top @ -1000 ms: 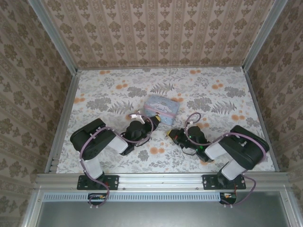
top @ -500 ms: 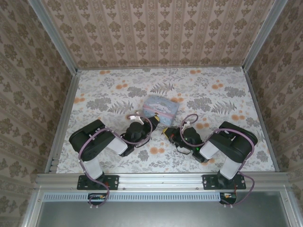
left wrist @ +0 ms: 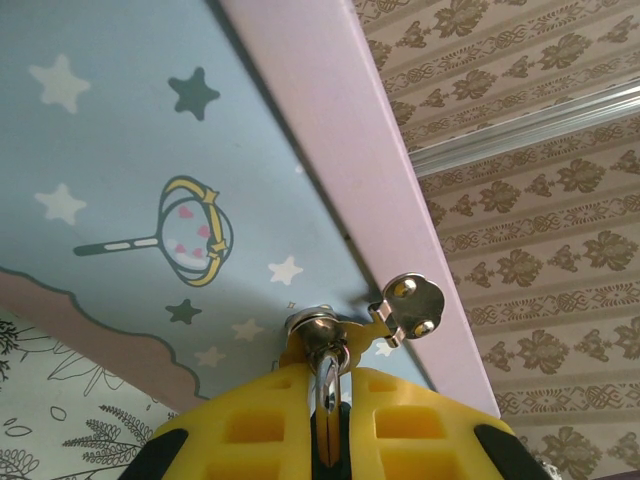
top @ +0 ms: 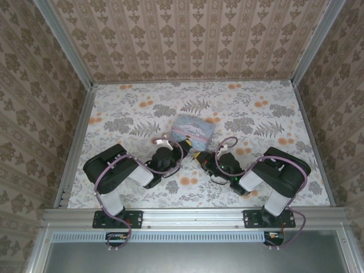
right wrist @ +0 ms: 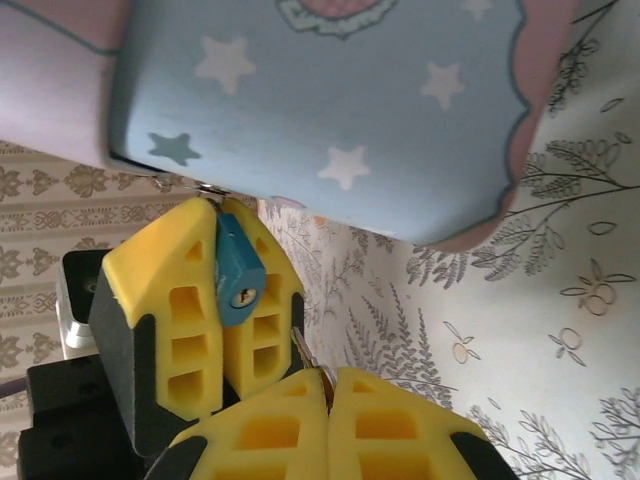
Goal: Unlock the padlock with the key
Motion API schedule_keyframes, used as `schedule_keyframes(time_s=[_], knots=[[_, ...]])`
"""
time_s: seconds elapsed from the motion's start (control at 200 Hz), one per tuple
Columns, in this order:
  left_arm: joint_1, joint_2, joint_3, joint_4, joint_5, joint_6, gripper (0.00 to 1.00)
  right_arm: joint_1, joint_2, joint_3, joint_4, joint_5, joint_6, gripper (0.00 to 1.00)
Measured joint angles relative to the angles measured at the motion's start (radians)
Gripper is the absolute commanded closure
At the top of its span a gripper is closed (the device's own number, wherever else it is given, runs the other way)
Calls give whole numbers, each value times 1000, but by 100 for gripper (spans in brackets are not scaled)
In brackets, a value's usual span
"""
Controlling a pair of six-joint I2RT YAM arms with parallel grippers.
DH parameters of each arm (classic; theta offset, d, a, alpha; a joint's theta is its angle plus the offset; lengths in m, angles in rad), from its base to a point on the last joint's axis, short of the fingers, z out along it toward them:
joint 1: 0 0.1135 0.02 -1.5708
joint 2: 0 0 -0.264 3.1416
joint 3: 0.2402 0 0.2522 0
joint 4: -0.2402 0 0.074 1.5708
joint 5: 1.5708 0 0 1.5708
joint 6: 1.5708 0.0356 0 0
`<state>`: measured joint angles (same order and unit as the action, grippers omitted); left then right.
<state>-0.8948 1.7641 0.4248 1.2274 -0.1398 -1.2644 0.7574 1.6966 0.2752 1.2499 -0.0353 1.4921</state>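
I observed the left gripper (left wrist: 330, 400) with its yellow fingers pressed together on the padlock (right wrist: 238, 272). They pinched the small blue body from both sides at the front of the pastel tin (right wrist: 330, 110). In the left wrist view, the silvery shackle rose from between those fingers to the tin's edge, just beside a small round metal clasp (left wrist: 410, 305). I could not tell whether the shackle passed through the clasp. In the right wrist view, the padlock's keyhole end faced the camera and was exposed below the fingertips. The right gripper (right wrist: 328, 400) had its jaws closed on the key (right wrist: 308, 356), and only a thin dark sliver stood out between the pads. I noted the key's tip near the lower end of the padlock, slightly to one side of the keyhole and not entered. From above, both grippers met nose to nose at the near side of the tin, low over the floral table (top: 244, 108).
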Motion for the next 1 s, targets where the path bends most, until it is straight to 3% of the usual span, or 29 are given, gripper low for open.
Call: schedule_keyframes(time_s=[1.0], knots=[[-9,2,-5,0,-15,0,100,-2,-2,29,-22,10,-1,100]])
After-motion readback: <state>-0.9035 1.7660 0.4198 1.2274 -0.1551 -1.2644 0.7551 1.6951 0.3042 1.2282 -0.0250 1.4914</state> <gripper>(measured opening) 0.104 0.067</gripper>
